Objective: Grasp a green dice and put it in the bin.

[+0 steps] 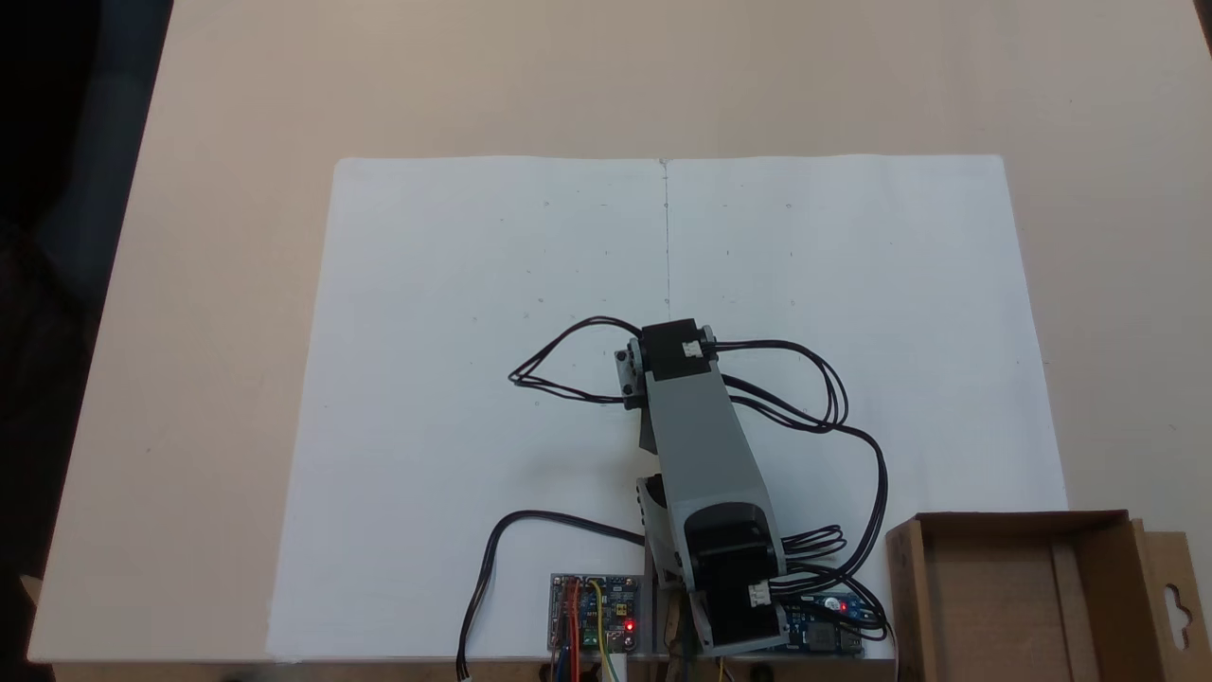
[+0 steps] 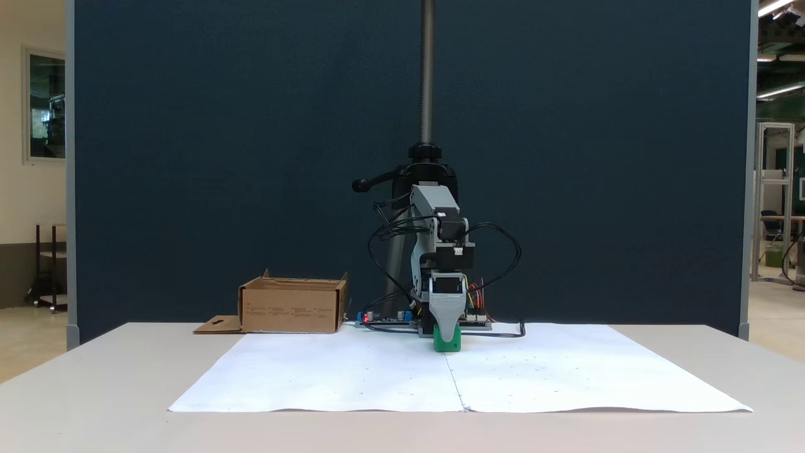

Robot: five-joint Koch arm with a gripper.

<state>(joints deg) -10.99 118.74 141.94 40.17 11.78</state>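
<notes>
In a fixed view from the front, the green dice (image 2: 447,343) rests on the white paper in front of the arm's base. My gripper (image 2: 447,333) points straight down onto it, and its grey front finger (image 2: 447,313) covers the top of the dice. The other jaw lies behind that finger, so the frames do not show whether the jaws are closed on the dice. In a fixed view from above, my own arm (image 1: 705,445) hides the dice. The bin, a brown cardboard box, stands at the lower right (image 1: 906,587), and at the left of the base in the front view (image 2: 289,308).
A large white paper sheet (image 1: 473,332) covers the middle of the table. Circuit boards (image 1: 595,611) and looping black cables (image 1: 833,398) sit around the arm's base. The bin's side flap with the keyhole cutout (image 1: 1174,597) sticks outward.
</notes>
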